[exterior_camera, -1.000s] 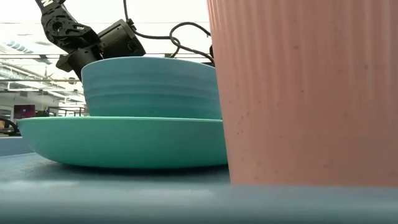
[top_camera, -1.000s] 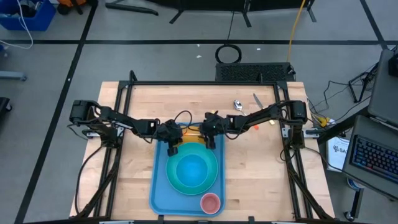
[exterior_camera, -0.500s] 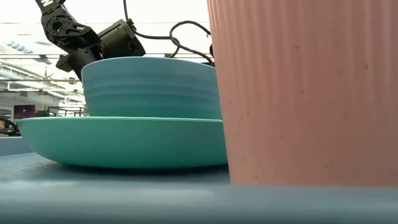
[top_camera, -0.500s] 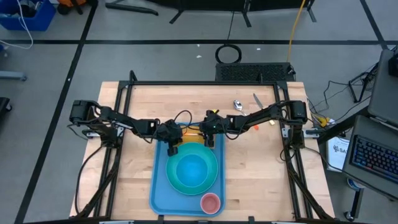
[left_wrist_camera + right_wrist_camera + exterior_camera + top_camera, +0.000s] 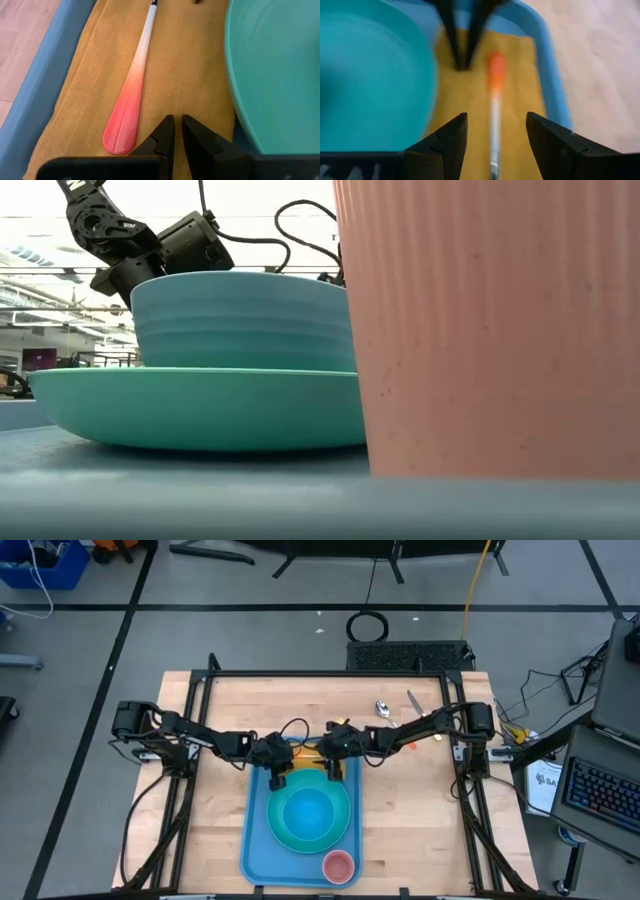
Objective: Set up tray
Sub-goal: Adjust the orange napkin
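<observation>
A: Wooden table on a grey floor, cables and a keyboard off to one side. Large light-blue rectangular plastic tray sits mid-table, near the front edge. Contents?

B: Round turquoise plate with a blue bowl on it, a ribbed pink cup at the tray's front corner, and an orange-yellow cloth napkin along the far end. A utensil with a white-to-red handle lies on the napkin.

A: Hands?

B: Left hand hovers low over the napkin, beside the handle, fingers nearly together, holding nothing. Right hand is partly open over the utensil's other end, also empty.

A: Risks?

B: The two hands face each other closely; a collision seems possible. A low pass could drag the napkin, roll the utensil off it, or knock the plate rim just beside.
</observation>
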{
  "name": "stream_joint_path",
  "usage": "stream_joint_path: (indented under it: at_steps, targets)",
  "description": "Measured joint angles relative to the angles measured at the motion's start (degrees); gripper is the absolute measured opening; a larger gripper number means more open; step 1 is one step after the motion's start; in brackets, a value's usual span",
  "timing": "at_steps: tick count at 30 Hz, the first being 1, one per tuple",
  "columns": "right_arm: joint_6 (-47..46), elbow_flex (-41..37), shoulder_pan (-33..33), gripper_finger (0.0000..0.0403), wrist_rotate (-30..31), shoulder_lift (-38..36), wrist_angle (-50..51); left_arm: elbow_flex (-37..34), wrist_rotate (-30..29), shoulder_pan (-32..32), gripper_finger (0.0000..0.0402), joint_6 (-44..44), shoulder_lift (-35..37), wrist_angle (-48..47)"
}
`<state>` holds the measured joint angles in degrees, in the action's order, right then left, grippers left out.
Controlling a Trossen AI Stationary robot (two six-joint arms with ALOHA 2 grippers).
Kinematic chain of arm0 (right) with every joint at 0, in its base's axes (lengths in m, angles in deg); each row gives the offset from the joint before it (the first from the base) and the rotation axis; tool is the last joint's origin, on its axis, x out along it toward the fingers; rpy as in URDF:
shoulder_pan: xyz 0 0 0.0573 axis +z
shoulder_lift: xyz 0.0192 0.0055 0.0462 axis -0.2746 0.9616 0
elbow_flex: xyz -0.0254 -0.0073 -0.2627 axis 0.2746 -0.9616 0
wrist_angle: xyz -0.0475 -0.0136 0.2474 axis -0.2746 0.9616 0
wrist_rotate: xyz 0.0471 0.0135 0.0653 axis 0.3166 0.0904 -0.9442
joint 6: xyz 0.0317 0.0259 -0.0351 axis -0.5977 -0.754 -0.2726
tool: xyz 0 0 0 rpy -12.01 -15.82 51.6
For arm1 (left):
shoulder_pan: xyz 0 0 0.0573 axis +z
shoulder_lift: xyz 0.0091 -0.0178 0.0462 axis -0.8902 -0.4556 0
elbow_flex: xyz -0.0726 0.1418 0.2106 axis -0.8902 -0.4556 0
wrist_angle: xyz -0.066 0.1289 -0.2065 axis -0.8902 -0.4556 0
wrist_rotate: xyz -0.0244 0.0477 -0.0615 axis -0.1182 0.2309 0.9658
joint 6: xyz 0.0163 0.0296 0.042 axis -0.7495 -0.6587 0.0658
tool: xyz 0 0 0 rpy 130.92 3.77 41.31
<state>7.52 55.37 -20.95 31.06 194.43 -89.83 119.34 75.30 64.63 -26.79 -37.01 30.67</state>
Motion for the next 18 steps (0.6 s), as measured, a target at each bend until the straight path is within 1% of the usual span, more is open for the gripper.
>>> stream_joint_path:
  at_steps: [4, 13, 18]
  targets:
    - [-0.06, 0.0, 0.03, 0.0192, -3.22, -0.04, 2.11, 0.0, 0.0, 0.03, 0.0037, 0.12, 0.0, 0.14]
    - [0.04, 0.0, -0.88, 0.0192, -3.17, -0.04, 5.26, 0.0, 0.0, 0.11, 0.0037, 0.32, 0.0, 0.31]
    - [-0.2, 0.02, -1.58, 0.0192, -3.41, 2.08, 5.65, 0.0, 0.0, 0.11, 0.0037, 0.32, 0.0, 0.43]
